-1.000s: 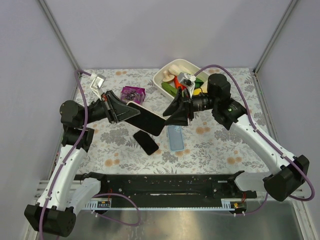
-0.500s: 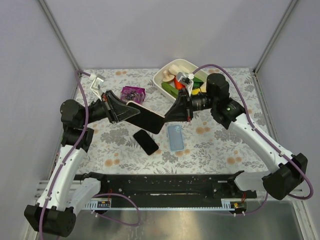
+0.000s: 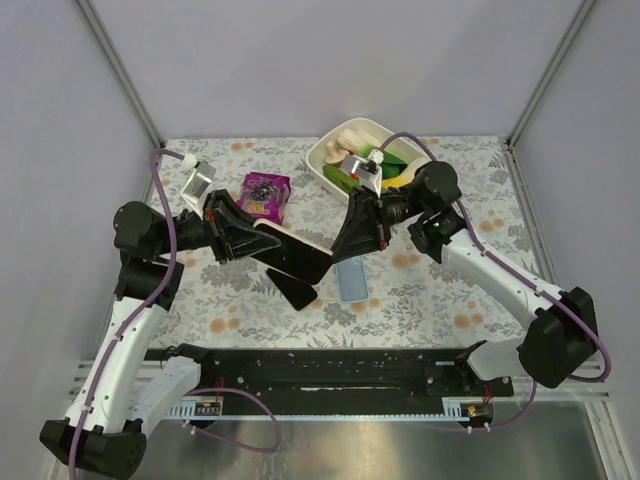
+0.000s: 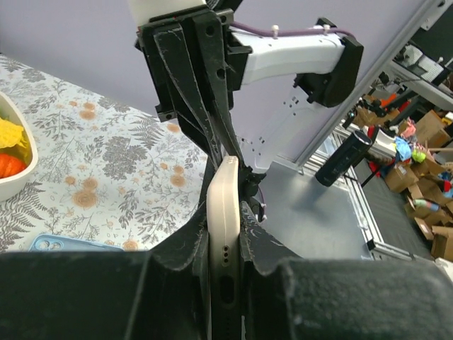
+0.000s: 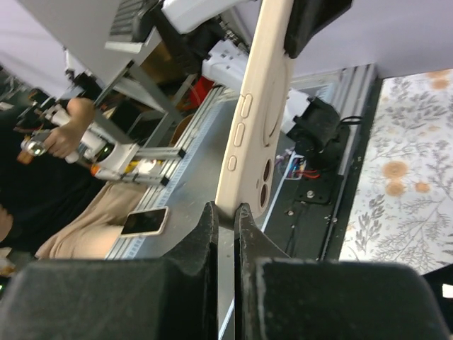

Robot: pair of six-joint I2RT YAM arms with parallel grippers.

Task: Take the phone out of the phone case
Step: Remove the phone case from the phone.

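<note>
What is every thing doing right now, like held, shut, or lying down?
cased phone: held off the table, not yet out of its cream case.
left gripper: shut on the cased phone.
right gripper: shut on the cased phone's other end.
black phone: lying flat on the table.
blue phone case: lying flat, back up.

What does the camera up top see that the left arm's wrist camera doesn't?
Only the top view shows the purple bag and the black phone lying on the table. Only the left wrist view shows the small holes in the end of the cream phone case and the cluttered room beyond the table. Both show that case pinched between the left gripper and the right gripper, plus the blue case and the white tray.
</note>
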